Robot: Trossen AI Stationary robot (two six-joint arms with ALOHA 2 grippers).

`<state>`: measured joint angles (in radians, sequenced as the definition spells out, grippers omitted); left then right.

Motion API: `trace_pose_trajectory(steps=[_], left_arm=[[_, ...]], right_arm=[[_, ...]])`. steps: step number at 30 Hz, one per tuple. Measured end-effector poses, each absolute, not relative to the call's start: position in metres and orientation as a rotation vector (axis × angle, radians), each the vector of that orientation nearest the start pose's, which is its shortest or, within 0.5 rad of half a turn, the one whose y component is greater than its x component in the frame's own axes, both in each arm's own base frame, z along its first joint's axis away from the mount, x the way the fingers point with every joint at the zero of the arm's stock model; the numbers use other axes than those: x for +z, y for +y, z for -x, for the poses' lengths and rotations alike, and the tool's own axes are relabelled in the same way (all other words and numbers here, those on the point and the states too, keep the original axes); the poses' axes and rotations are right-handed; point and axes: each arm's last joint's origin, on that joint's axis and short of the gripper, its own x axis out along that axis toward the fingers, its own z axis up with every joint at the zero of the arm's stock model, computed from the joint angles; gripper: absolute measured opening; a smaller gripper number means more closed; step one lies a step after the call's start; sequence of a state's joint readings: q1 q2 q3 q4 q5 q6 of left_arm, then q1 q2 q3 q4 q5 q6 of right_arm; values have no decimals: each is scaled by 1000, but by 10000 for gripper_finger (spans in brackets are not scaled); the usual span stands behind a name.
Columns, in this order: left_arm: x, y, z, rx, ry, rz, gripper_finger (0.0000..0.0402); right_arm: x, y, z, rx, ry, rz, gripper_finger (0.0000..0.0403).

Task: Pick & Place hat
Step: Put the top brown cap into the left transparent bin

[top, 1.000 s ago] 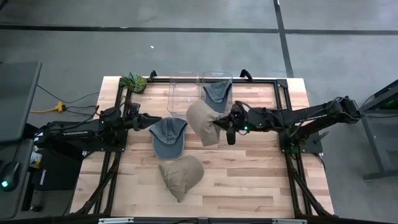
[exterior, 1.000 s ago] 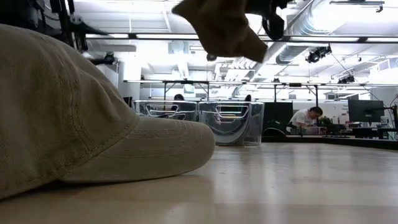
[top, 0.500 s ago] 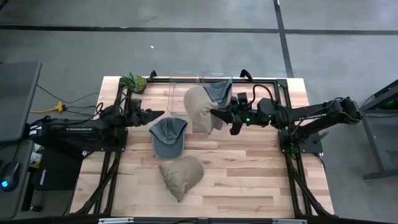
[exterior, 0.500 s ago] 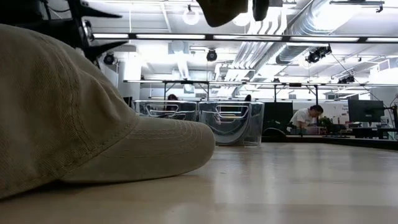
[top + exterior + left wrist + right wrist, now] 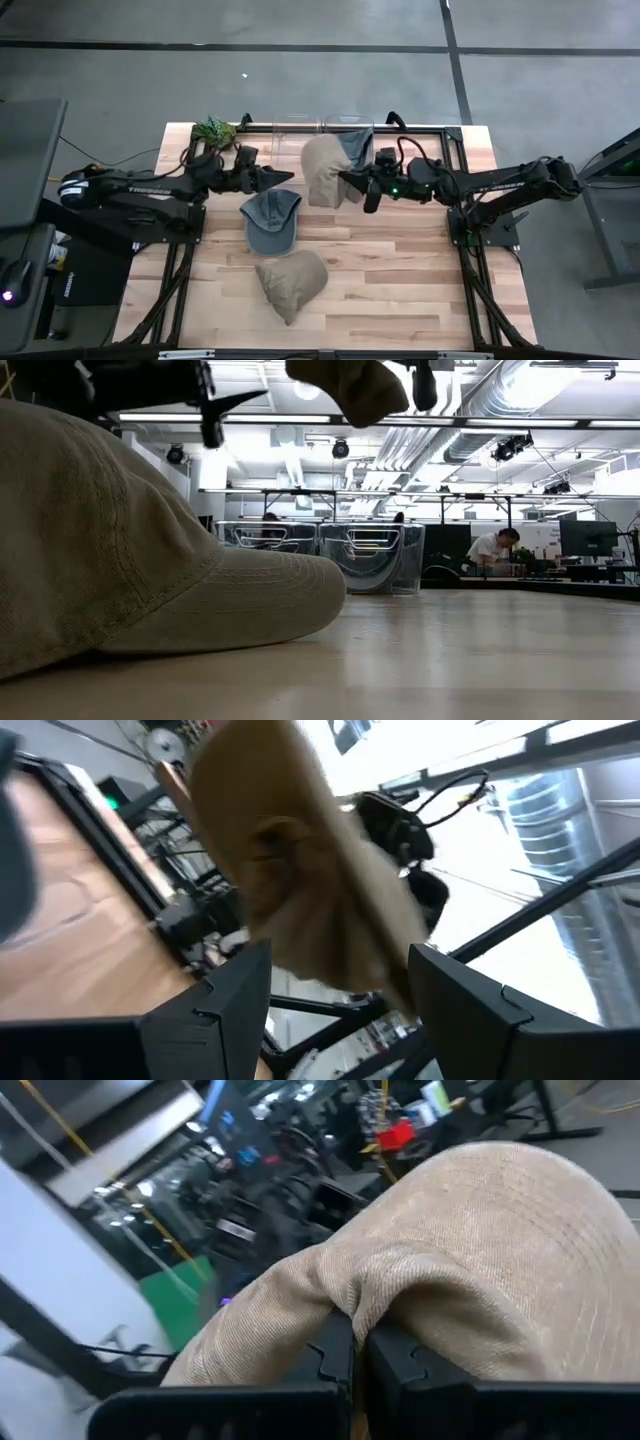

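Since the earlier frames: left arm swung toward the bins, right arm carried its load farther back over them.

Left gripper (image 5: 284, 176): fingers spread, holding nothing, raised above the table (image 5: 400, 280) just beside the carried hat.

Blue-grey hat (image 5: 270, 220): flat on the table, near the left gripper.

Tan hat on table (image 5: 291, 281): nearest the front edge, fills the low view's left.

Carried tan hat (image 5: 322, 170): aloft, over the near edge of the clear bins (image 5: 292, 135).

Right gripper (image 5: 345, 180): clenched on a fold of the carried tan hat.

Right-hand bin (image 5: 348, 140): holds a grey hat.
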<state>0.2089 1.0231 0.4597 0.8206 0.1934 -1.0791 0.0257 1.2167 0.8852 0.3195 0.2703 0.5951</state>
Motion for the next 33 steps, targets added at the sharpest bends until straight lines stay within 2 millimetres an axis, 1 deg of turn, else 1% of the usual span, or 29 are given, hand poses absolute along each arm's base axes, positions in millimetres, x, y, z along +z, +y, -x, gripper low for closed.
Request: trace_pose_trajectory(steps=[4,9,14,16,19,24,28,33], left_arm=[[281,40,-218,-126,-239,1029,218],[278,43,-219,-34,-247,1064,218],[277,45,-219,23,-272,1089,221],[274,46,-222,32,-271,1115,231],[268,47,-226,50,-247,1175,258],[272,49,-236,45,-244,1185,302],[287,51,-247,33,-261,1162,312],[288,54,-263,69,-197,1164,312]], right_arm=[[321,-2,-275,-320,-19,-550,0],[321,-4,-274,-371,-21,-491,0],[320,-11,-274,-377,-10,-470,0],[320,-16,-274,-390,-4,-458,0],[319,-22,-274,-388,3,-445,0],[317,-31,-273,-380,29,-429,0],[314,-38,-275,-394,41,-421,0],[310,-45,-277,-395,63,-414,0]])
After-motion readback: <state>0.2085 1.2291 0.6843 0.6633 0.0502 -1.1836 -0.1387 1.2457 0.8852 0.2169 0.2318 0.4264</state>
